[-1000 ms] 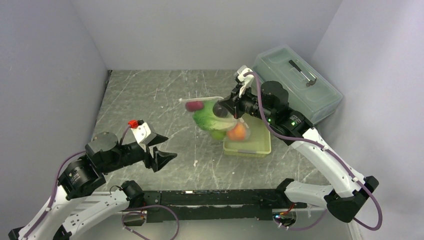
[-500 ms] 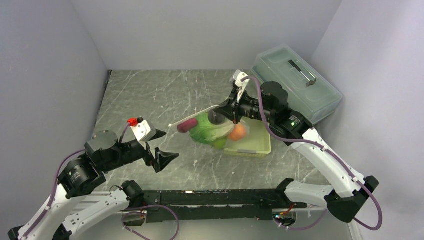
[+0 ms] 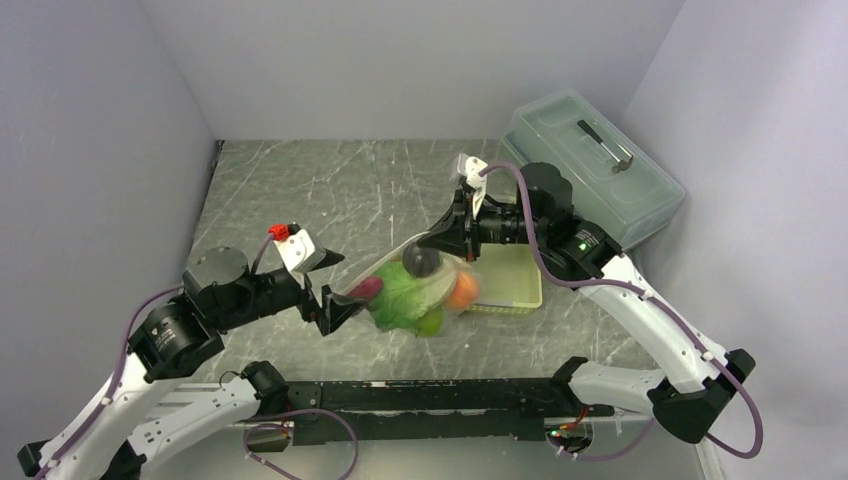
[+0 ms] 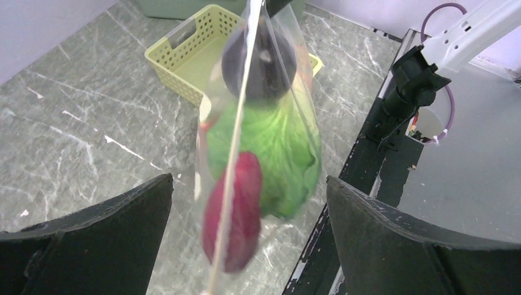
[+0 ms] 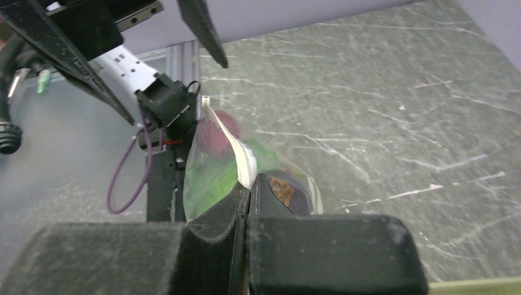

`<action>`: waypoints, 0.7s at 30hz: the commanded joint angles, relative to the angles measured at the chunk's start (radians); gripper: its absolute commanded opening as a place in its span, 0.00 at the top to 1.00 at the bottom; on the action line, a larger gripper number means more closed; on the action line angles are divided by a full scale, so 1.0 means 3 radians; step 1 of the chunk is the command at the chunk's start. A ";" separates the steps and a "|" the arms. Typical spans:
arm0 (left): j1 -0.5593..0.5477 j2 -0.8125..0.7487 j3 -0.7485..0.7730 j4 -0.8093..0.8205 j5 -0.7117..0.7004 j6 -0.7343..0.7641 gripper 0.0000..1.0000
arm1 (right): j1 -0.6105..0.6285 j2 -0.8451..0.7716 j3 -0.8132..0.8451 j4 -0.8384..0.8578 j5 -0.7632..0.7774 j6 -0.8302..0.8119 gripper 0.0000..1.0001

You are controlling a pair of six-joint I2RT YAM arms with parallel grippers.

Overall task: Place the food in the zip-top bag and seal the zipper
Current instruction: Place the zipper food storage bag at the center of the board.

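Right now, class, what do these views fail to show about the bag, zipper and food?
Whether the zipper is sealed: edge-on in the left wrist view; the right gripper covers its end in the right wrist view.
The orange ball: blurred in the top view.
The zip-top bag, lower corner: cut off by the left wrist view's bottom edge.

We find even, diffuse light from above in all three views: the grey marbled surface (image 3: 300,190) reads bright, and the shadows on it are soft and faint. In the left wrist view the zip-top bag (image 4: 261,141) and its contents are smeared by blur, with a pale sheen on the plastic. The surface behind stays fairly sharp, and the dark jaws at the lower corners show little detail. In the right wrist view the jaws fill the foreground out of focus, and the far-left background looks hazy.
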 commanded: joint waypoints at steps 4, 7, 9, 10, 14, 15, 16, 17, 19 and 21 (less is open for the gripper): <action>-0.0011 0.0104 0.0099 0.0297 0.0364 0.0023 0.01 | 0.0049 0.0020 0.0052 0.0371 -0.0702 0.0003 1.00; -0.0011 0.0156 0.0101 0.0337 0.0417 0.0010 0.01 | 0.0093 0.0045 0.0045 0.0371 -0.0802 -0.0017 1.00; -0.0011 0.0189 0.0089 0.0381 0.0456 -0.0003 0.01 | 0.0129 0.0055 0.0045 0.0386 -0.0808 -0.0016 1.00; -0.0011 0.0204 0.0079 0.0406 0.0474 -0.0005 0.01 | 0.0145 0.0066 0.0045 0.0397 -0.0808 -0.0016 1.00; -0.0008 0.0242 0.0017 0.0505 0.0508 -0.0029 0.01 | 0.0201 0.0097 0.0058 0.0427 -0.0793 -0.0014 1.00; -0.0011 0.0257 0.0004 0.0529 0.0526 -0.0038 0.01 | 0.0214 0.0103 0.0064 0.0432 -0.0789 -0.0014 1.00; -0.0011 0.0270 -0.0003 0.0541 0.0538 -0.0043 0.01 | 0.0224 0.0110 0.0069 0.0433 -0.0784 -0.0013 1.00; -0.0008 0.0293 -0.0006 0.0541 0.0546 -0.0046 0.01 | 0.0233 0.0114 0.0079 0.0435 -0.0779 -0.0014 1.00; -0.0011 0.0322 -0.0012 0.0523 0.0560 -0.0046 0.01 | 0.0245 0.0120 0.0089 0.0447 -0.0772 -0.0006 1.00; -0.0008 0.0336 -0.0031 0.0518 0.0585 -0.0044 0.01 | 0.0259 0.0112 0.0100 0.0460 -0.0768 -0.0004 1.00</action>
